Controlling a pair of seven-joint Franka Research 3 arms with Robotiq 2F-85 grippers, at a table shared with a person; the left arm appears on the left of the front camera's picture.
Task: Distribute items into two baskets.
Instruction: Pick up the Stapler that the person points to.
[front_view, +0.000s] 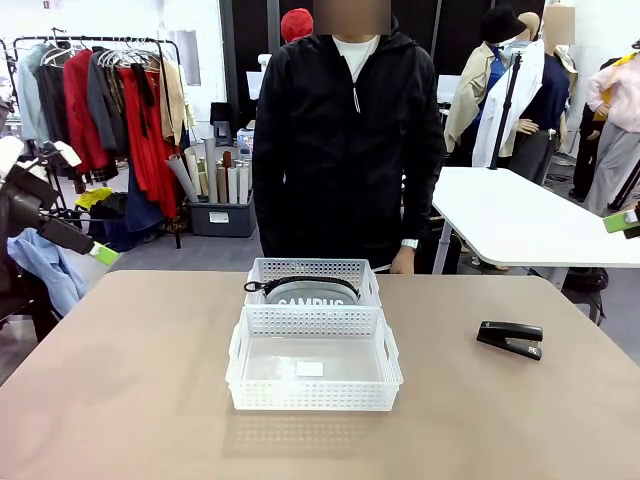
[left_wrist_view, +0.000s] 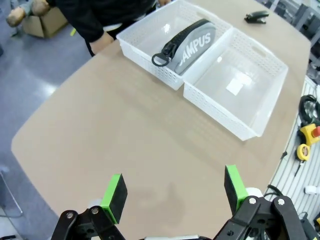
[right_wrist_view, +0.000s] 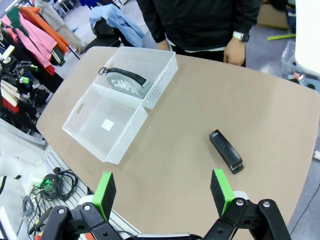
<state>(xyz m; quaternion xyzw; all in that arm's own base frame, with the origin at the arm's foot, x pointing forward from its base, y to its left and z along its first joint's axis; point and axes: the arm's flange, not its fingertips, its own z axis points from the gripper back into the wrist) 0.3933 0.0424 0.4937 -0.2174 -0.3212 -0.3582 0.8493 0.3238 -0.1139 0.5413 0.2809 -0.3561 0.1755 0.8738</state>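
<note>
Two claws hang at the left and right ends of the bench (front_view: 130, 380). The left claw (left_wrist_view: 173, 176) stands wide with nothing between its two green pads, and the right claw (right_wrist_view: 161, 174) is equally wide and holds nothing.

Two white lattice baskets sit in the middle of the bench, one behind the other, with their long sides pressed together. The near basket (front_view: 313, 396) has one small white label on its floor. To the robot's right of this basket, well apart from it, one black stapler (front_view: 511, 338) lies flat on the bare bench top, in neither basket.

The far basket (front_view: 310, 268) holds one grey pouch (front_view: 305, 292). Its white "CAMPUS" lettering faces up, and its black strap runs along the pouch's far side to a loop at the robot's left end. The pouch lies lengthwise and takes up about half of the basket floor.

One person (front_view: 345, 130) in a black jacket stands at the far edge, just behind the far basket. One hand (front_view: 403, 262), with a watch on its wrist, hangs near the basket's right corner.
</note>
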